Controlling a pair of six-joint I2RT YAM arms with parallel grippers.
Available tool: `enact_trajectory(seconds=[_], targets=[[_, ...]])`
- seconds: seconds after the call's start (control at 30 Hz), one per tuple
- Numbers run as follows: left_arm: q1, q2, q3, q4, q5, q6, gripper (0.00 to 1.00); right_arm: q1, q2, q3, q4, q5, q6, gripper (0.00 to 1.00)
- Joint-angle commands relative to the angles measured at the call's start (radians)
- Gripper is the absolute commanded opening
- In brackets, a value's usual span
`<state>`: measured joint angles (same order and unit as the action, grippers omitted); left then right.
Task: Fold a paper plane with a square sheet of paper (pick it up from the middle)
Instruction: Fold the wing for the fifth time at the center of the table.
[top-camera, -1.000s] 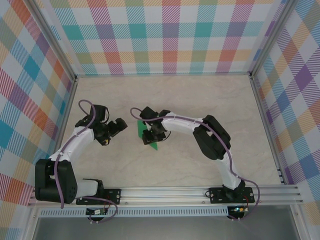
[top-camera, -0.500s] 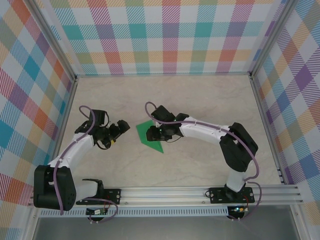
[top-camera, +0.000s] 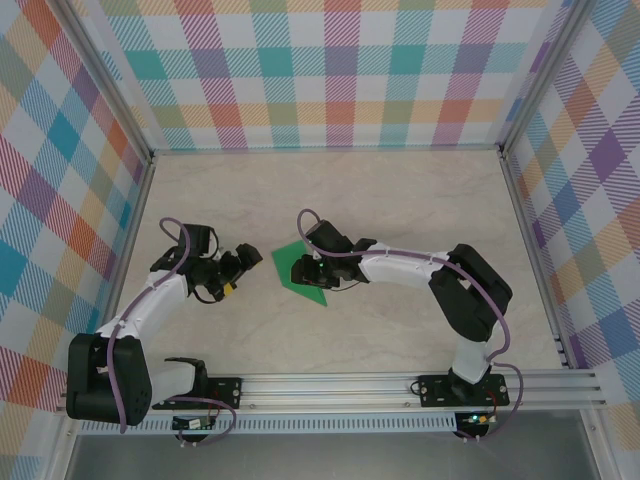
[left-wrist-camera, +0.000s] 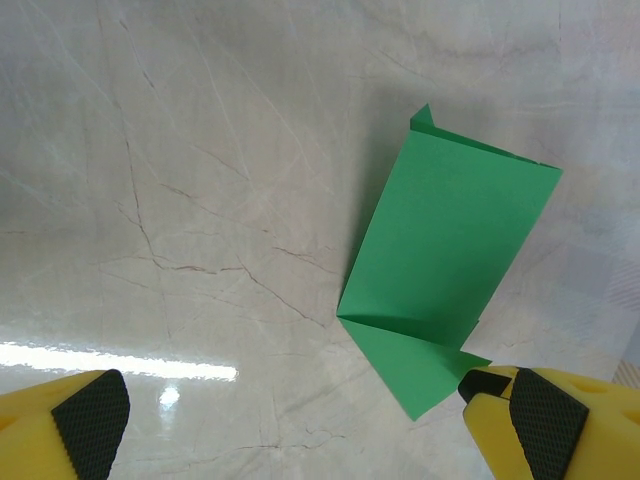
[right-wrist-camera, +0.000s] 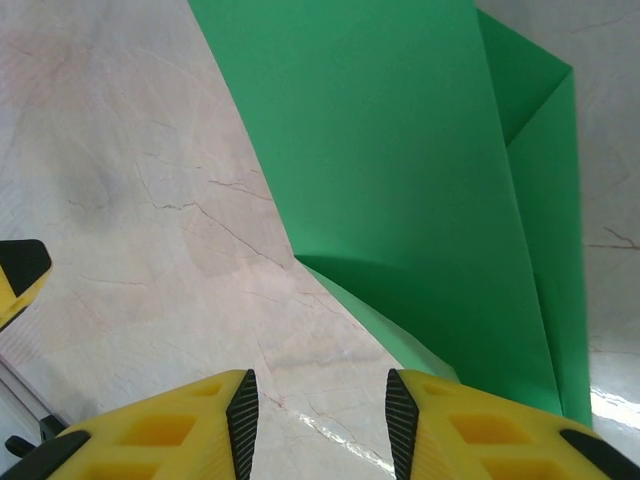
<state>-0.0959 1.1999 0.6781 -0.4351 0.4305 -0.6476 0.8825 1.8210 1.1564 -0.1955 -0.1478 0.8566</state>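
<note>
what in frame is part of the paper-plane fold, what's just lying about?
Job:
- paper, green, part-folded
- left claw, open beside it
- right claw, over its edge

Not the job:
- table
- plaid walls
- front rail

The bench (top-camera: 400, 190) was pale beige stone-look laminate with fine dark veins, and it carried a bright streak of glare (left-wrist-camera: 120, 360). Pastel checked walls (top-camera: 330, 80) enclosed three sides. Aluminium corner posts (top-camera: 100, 75) rose at the back, and a slotted aluminium rail (top-camera: 340, 385) ran along the near edge.
</note>
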Motion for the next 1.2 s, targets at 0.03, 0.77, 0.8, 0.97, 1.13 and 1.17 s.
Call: enact_trajectory(seconds=[0.03,0.77,0.8,0.97,1.13,1.17], targets=[[-0.013,-0.006,-0.015,0.022,0.044,-0.025,1.0,0.0,0.04,0.023,-0.012,-0.001,-0.003,0.42],[-0.168,0.158,-0.021,0.24,0.139,-0.172,0.67,-0.112,0.084,-0.124,0.234,-0.173,0.112,0.39],[-0.174,0.169,-0.019,0.244,0.135,-0.174,0.66,-0.118,0.081,-0.133,0.241,-0.182,0.118,0.4],[-0.219,0.22,0.0,0.263,0.122,-0.196,0.58,-0.143,0.074,-0.168,0.283,-0.226,0.145,0.39],[-0.256,0.244,-0.024,0.328,0.064,-0.279,0.47,-0.165,0.066,-0.201,0.334,-0.266,0.176,0.4],[-0.263,0.25,-0.025,0.34,0.059,-0.286,0.46,-0.168,0.065,-0.205,0.336,-0.272,0.178,0.39]])
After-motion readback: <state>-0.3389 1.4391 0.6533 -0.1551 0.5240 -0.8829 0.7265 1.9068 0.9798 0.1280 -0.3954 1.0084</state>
